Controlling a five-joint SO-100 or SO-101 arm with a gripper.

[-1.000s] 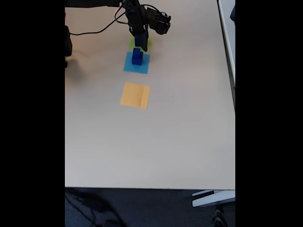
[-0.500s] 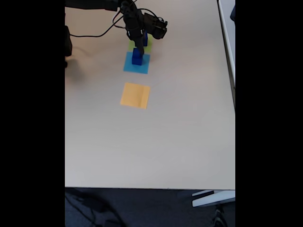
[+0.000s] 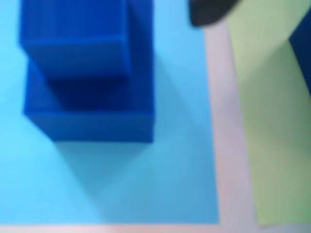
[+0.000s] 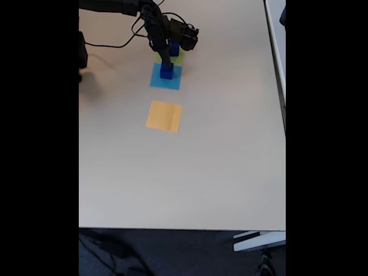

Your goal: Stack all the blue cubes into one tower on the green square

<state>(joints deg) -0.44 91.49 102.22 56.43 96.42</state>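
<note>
Two blue cubes are stacked on the light-blue square (image 3: 175, 174), a smaller one (image 3: 73, 39) on a larger one (image 3: 92, 116). The fixed view shows this stack (image 4: 167, 71) as one dark blue block. To its right in the wrist view lies the green square (image 3: 267, 121), with the edge of another blue cube (image 3: 303, 48) on it. In the fixed view that cube (image 4: 175, 49) sits on the green square (image 4: 178, 58). My gripper (image 4: 165, 58) hangs just above the stack, open and holding nothing. One dark fingertip (image 3: 209, 12) shows at the wrist view's top edge.
An orange square (image 4: 164, 116) lies below the light-blue square (image 4: 156, 80) in the fixed view. The arm and its cable (image 4: 115, 39) cross the table's top left. Bare tabletop (image 4: 184, 184) spreads to the front edge, and another table edge (image 4: 276, 34) borders the right.
The gripper has left the cube on the green square and swung left and down toward the stack on the light-blue square. The cubes have not moved.
</note>
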